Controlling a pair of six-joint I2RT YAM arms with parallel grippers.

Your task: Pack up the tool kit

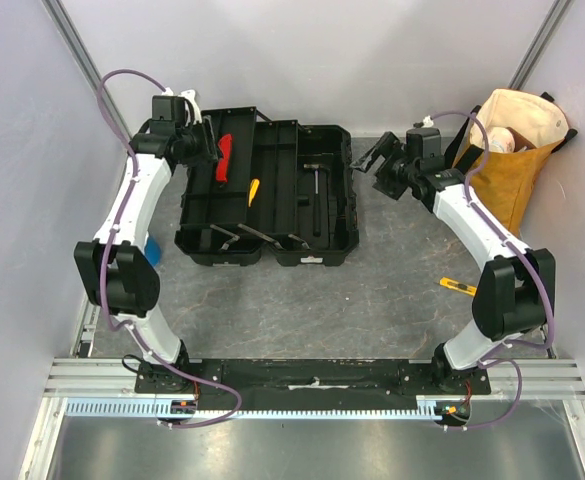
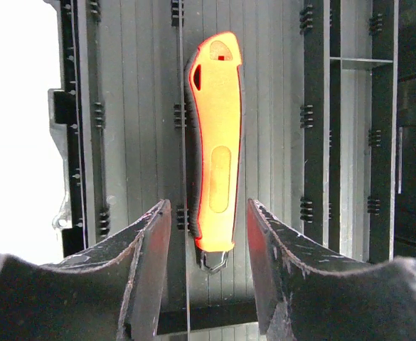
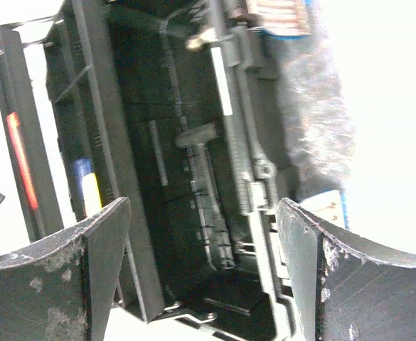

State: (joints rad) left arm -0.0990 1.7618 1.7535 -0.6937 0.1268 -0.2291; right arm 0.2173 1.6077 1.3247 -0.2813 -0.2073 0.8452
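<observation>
Left wrist: left gripper (image 2: 208, 213) spread over boxed red tool (image 2: 218, 135); right gripper (image 3: 202, 206) spread. Next you should grab lower-right yellow knife (image 1: 459, 287).

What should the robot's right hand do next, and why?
Probably swing the right gripper toward the yellow knife. It lies on the table beside the right arm, outside the toolbox, while this gripper is open and empty near the box's right side. The left gripper is open over a red tool already in the box.
</observation>
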